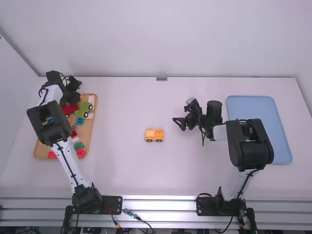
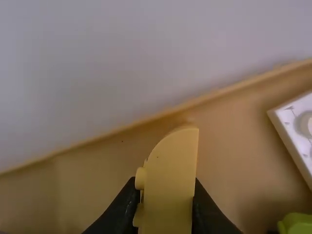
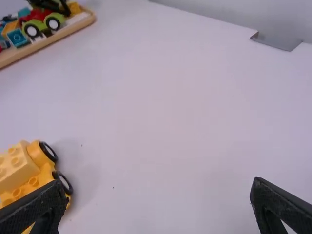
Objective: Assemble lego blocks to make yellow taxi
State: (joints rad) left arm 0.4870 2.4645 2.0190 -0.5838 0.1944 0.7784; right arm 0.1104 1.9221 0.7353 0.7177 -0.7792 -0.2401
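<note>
Light-blue tray lies flat at right of white table. Small metal plate sits at table's far edge, near middle. Wooden tray at left holds green wheeled block, red wheeled block beside it, blue block, white studded plate.

We have a rounded yellow block clamped in our jaws, above a wooden tray. We see a white block and a green piece.
</note>
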